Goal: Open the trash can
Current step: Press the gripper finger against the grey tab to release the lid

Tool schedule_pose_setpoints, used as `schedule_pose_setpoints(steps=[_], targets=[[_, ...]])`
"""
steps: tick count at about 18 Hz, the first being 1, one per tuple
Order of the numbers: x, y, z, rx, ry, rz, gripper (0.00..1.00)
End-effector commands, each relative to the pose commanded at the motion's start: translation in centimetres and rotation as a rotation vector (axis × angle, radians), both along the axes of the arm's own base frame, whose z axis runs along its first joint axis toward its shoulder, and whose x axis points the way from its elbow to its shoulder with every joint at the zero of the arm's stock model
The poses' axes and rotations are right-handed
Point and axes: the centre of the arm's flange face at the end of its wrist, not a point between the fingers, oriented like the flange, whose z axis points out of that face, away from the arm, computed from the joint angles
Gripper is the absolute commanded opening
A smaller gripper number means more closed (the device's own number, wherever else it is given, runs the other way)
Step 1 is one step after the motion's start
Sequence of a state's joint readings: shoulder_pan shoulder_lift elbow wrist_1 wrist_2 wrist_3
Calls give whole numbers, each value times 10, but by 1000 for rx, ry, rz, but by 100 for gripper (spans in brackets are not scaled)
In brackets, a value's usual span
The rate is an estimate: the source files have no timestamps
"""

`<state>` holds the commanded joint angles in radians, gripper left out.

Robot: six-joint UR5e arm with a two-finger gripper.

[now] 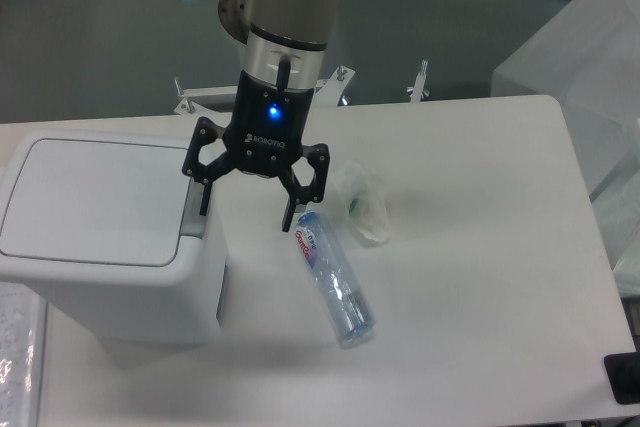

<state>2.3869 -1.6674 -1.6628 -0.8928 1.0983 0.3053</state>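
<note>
A white bench (470,277) fills most of the view, its top smooth and matte, with a rounded far right corner. Behind it lies a dull grey floor, and metal clamp fittings (420,79) stand up along the bench's far edge. At the right edge of the view sits a translucent, plastic-covered shape (590,57) (what it wraps cannot be made out), and a small black object (625,379) shows at the lower right corner.

There is one trash can (100,237), a large white boxy bin standing at the left end of the bench, its flat rectangular lid (95,197) lying closed and level. A grey tab (193,219) sits on its right-hand rim.

There is one bottle (333,282), clear plastic with a red and blue label, lying on its side just right of the can, its cap end pointing toward the arm. One crumpled piece of clear plastic wrap (362,202) rests beside the bottle's upper end.

One arm comes down from the top of the view, and its gripper (247,204) (a blue light glowing on the black body) hangs over the can's right edge. The jaws are spread wide and hold nothing; one fingertip (204,202) is over the grey tab, though whether it touches cannot be told, and the other is well above the bottle's cap end.
</note>
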Motion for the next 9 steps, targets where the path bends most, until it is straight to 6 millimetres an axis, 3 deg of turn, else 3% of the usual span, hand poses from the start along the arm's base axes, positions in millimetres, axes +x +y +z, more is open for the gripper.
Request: schedule_pose_setpoints(steps=[9], targets=[[1,1,-9,-10,-6,-8,100]])
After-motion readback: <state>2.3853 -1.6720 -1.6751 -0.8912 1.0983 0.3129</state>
